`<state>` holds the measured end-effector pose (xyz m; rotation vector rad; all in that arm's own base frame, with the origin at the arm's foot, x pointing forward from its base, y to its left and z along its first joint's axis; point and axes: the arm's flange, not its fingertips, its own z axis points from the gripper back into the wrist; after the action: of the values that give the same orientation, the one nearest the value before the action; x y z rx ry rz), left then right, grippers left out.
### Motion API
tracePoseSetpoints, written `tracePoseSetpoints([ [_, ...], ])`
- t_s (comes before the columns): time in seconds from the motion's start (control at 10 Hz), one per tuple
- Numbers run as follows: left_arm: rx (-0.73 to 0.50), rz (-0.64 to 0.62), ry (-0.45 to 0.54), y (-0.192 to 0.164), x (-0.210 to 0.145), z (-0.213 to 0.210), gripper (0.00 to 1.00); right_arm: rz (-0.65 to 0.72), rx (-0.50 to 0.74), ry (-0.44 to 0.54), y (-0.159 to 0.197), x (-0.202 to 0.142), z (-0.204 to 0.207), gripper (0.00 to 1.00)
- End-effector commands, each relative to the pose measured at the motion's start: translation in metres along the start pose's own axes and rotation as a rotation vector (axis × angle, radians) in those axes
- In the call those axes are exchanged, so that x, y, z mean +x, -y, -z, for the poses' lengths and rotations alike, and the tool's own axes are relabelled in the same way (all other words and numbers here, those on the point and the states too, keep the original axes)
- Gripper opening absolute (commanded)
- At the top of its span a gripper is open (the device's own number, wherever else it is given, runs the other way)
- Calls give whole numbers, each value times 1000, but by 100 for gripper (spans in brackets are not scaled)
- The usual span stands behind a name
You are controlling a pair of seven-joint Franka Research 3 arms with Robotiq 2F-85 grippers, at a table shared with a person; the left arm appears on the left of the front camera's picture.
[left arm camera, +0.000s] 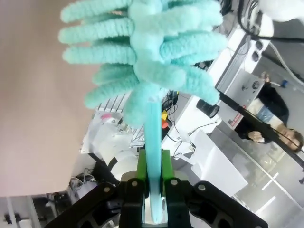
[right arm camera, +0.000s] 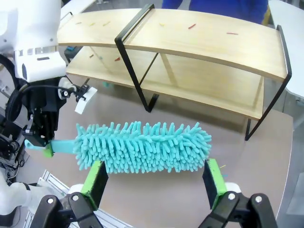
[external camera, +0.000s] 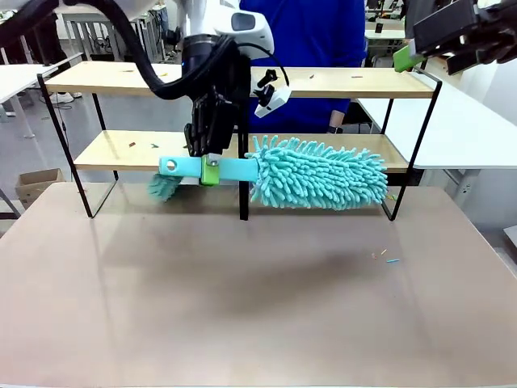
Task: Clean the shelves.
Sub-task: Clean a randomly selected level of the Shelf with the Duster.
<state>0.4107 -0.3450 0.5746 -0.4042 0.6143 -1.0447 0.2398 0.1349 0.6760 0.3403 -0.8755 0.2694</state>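
Note:
The shelves [external camera: 339,82] stand at the table's far side, two light-wood boards on a black frame with a centre post [external camera: 243,194]. Small coloured scraps lie on both boards. My left gripper [external camera: 212,164] hangs in front of the lower board, shut on the flat handle of a teal fluffy duster [external camera: 317,174] that lies level and points right. The left wrist view shows its green pads [left arm camera: 140,167] clamped on the handle below the duster head [left arm camera: 142,52]. High at the right, my right gripper [right arm camera: 154,185] stands open above the duster [right arm camera: 142,147] and the shelves [right arm camera: 199,40].
A person in a blue top [external camera: 311,32] stands behind the shelves. A few coloured scraps [external camera: 386,257] lie on the table at the right. A white table [external camera: 468,121] is at the far right and a cardboard box [external camera: 36,183] on the floor at left.

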Motion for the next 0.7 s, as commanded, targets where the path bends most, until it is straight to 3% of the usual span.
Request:
tracePoseSetpoints([
  [0.0,-2,34,51,2,-17,19,13,2,7,1,1,1,0,100],
  [0.3,0,-35,179,0,-62,18,13,2,7,1,1,1,0,100],
  [0.4,3,-64,237,-3,-96,17,13,2,7,1,1,1,0,100],
  [0.6,-58,-215,471,-9,-198,29,13,2,7,1,1,1,0,100],
])
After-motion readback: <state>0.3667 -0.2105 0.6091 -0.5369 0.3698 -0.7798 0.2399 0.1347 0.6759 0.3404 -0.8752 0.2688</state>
